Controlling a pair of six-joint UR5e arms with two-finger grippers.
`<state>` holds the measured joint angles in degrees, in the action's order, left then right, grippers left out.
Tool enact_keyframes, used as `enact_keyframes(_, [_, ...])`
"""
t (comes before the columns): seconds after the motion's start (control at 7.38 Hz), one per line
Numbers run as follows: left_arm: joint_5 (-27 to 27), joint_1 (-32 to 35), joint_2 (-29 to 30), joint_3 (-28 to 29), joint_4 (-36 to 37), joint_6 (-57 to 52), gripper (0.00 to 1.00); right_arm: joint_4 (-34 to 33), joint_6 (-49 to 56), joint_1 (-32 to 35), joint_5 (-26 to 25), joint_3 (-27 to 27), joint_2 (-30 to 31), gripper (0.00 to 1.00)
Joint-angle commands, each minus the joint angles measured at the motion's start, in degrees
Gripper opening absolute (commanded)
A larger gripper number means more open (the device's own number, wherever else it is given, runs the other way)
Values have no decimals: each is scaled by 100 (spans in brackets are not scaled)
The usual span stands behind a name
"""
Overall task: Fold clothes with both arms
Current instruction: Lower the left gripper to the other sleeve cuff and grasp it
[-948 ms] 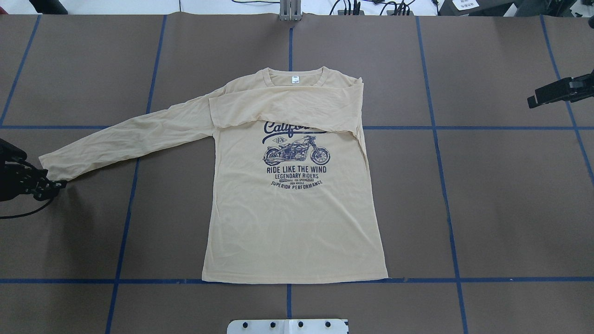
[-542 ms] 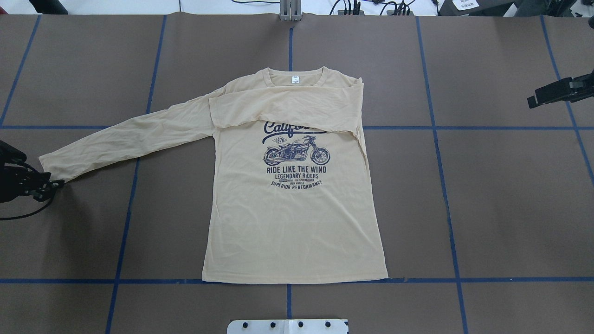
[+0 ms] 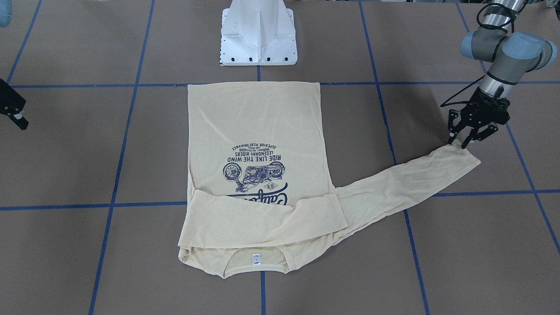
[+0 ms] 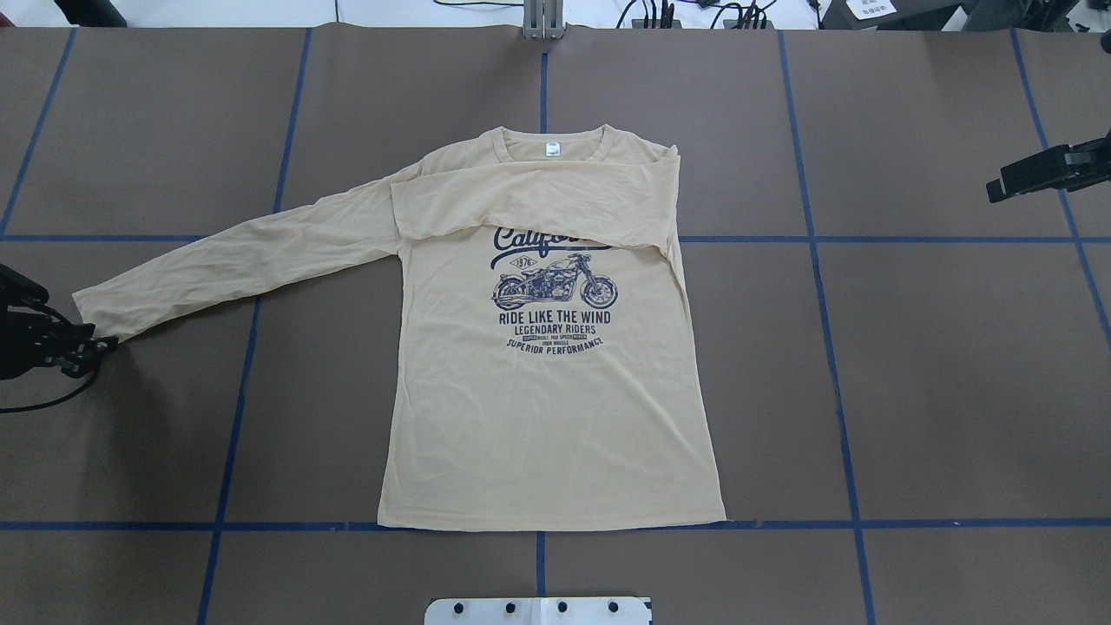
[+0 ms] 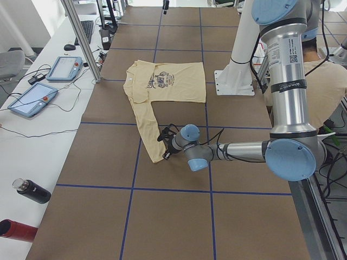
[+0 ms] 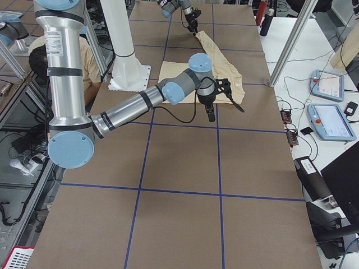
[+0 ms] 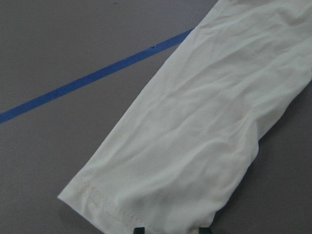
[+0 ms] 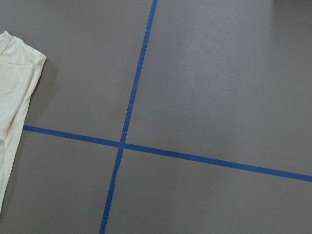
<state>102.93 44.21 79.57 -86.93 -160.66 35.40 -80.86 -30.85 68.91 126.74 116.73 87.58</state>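
My left fingers (image 3: 467,141), spread, have edged up to the cuff (image 3: 469,156) of the T-shirt (image 4: 555,417) lying flat mid-bench (image 4: 911,391), so I judge sleeve fold 2 imminent; my right fingers (image 4: 1007,183) hang clear at right, wide open.

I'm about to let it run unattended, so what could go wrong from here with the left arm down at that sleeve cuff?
1. The left gripper has its jaws open at the very edge of the sleeve cuff; a shallow pinch could slip mid-fold.
2. The folded sleeve lies loose over the chest; dragging the shirt might undo it.
3. The right gripper is well off the fabric, so nothing pins the body.
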Motion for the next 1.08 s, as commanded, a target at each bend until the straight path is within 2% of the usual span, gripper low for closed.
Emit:
enact_keyframes(0.0, [-1,0,-3,0,0,2,41,0,0,0,0,-1,-4,99])
enact_keyframes(0.14, [-1,0,-12,0,0,2,29,0,0,0,0,-1,-4,99])
enact_keyframes(0.27, [-1,0,-12,0,9,2,7,0,0,0,9,8,-4,99])
enact_keyframes(0.41, [-1,0,-12,0,9,2,0,0,0,0,9,8,-13,99])
enact_keyframes(0.68, [60,26,-21,-148,9,-15,0,0,0,0,9,-1,-21,99])
enact_keyframes(0.95, [498,410,84,-543,524,-365,0,0,0,0,9,-10,-39,99])
